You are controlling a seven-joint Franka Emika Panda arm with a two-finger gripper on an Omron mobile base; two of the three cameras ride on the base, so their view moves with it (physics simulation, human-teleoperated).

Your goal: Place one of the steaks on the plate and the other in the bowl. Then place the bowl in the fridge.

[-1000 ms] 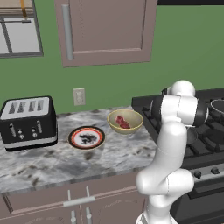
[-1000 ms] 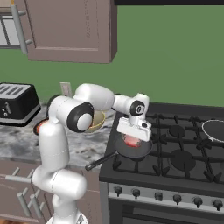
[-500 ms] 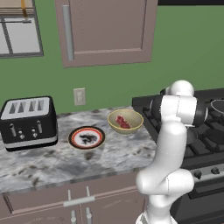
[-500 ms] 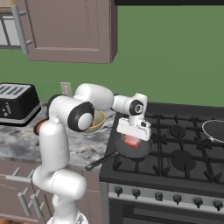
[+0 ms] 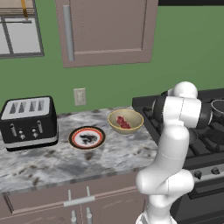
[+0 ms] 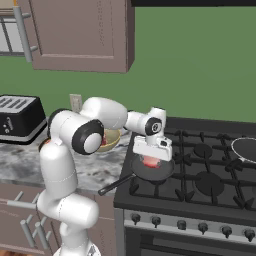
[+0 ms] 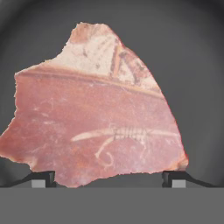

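A reddish steak [image 7: 96,118] with whitish streaks lies in a black frying pan [image 6: 159,174] on the stove's front left burner. My gripper [image 6: 151,158] hangs low over that steak [image 6: 150,161], open, one fingertip [image 7: 43,178] at each side of the meat and my gripper [image 7: 109,178] not closed on it. The other steak [image 5: 122,122] rests inside the tan bowl [image 5: 131,127] on the counter. Left of the bowl sits the plate [image 5: 75,139] with nothing on it. My arm partly hides the bowl [image 6: 111,140] in the right base view. The fridge is out of view.
A black toaster [image 5: 28,122] stands at the counter's left. The pan's handle [image 6: 115,186] sticks out over the stove's front left corner. A second pan [image 6: 245,149] sits at the stove's far right. A wall cabinet [image 5: 107,30] hangs above the counter.
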